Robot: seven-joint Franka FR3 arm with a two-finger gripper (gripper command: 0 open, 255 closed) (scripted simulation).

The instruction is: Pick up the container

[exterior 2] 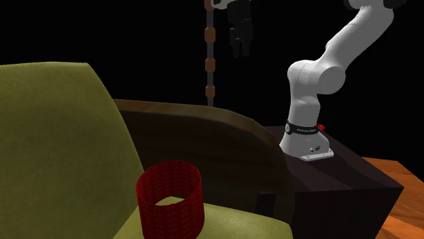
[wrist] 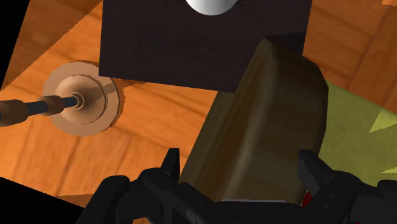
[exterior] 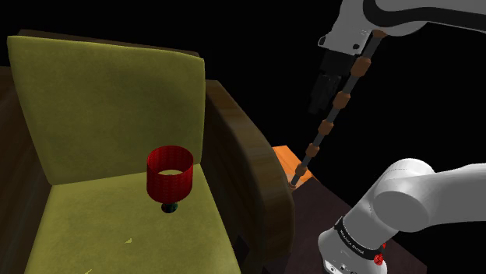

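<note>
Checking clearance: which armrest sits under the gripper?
The armrest next to the stand, framed by the open gripper in the wrist view; the other armrest lies across the seat.

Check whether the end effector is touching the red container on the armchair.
Apart. The shoulder view shows the end effector hanging high beyond the armrest, a wide gap separating it from the container on the seat.
</note>
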